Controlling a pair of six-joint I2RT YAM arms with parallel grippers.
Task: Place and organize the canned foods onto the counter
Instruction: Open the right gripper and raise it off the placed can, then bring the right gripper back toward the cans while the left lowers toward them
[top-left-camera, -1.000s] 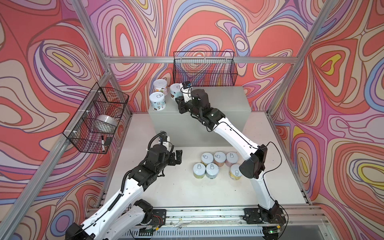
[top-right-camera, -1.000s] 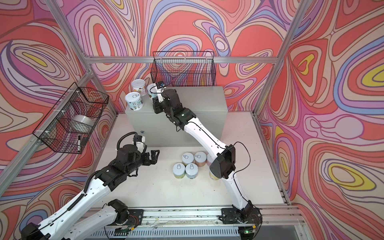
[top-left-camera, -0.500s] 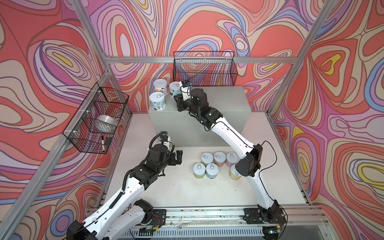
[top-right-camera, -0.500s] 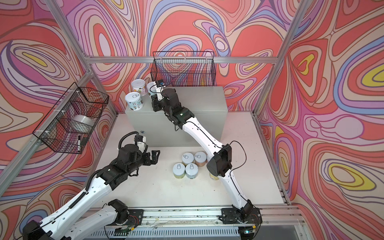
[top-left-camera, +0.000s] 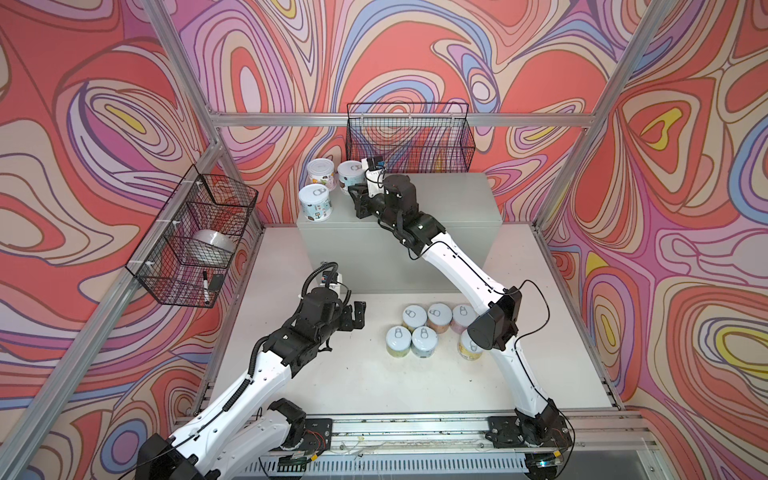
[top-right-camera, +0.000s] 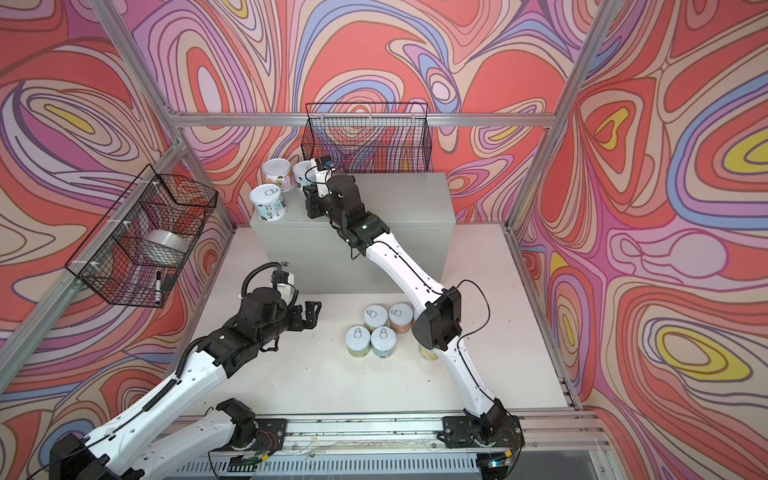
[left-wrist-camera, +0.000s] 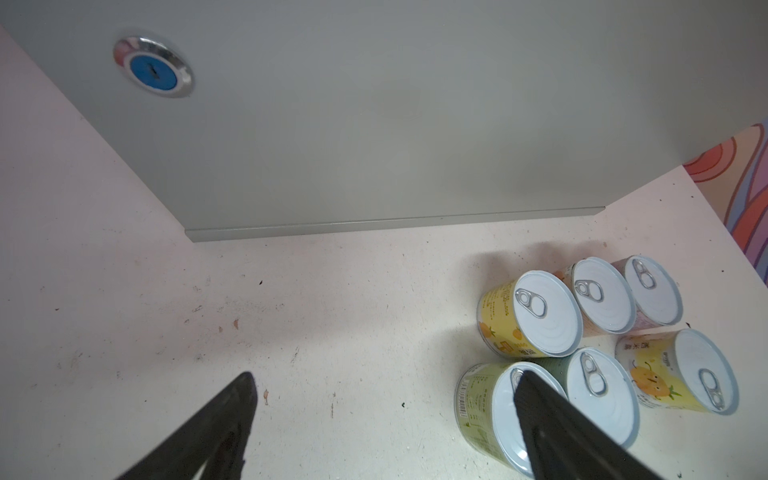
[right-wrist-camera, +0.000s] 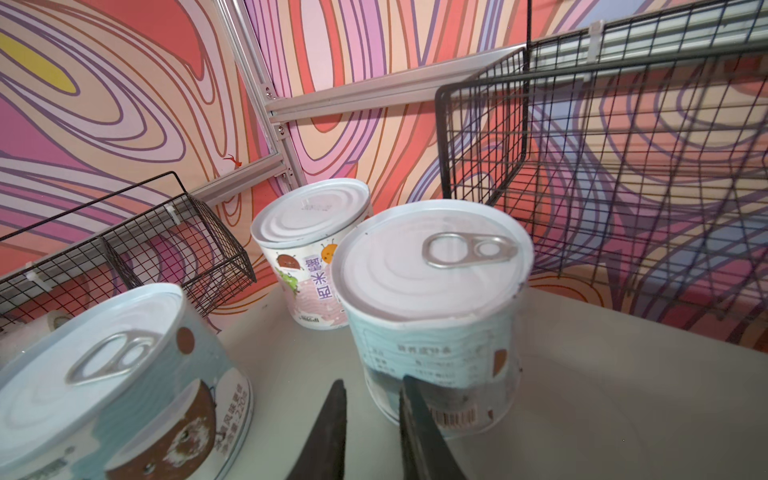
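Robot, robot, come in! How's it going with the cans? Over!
Left end effector open, empty, above table. Right end effector part open, empty, by three cans on counter. Six cans on table. Right elbow overhangs them.

Two black wire baskets hung on the swirl-patterned walls (top-left-camera: 104, 124) — a rear basket (top-left-camera: 407, 137) and a partitioned side basket (top-left-camera: 174, 286). Side basket held a white roll (top-left-camera: 214, 245) in one compartment — marker (top-left-camera: 205, 286) and small black block (top-left-camera: 216, 282) in the next.
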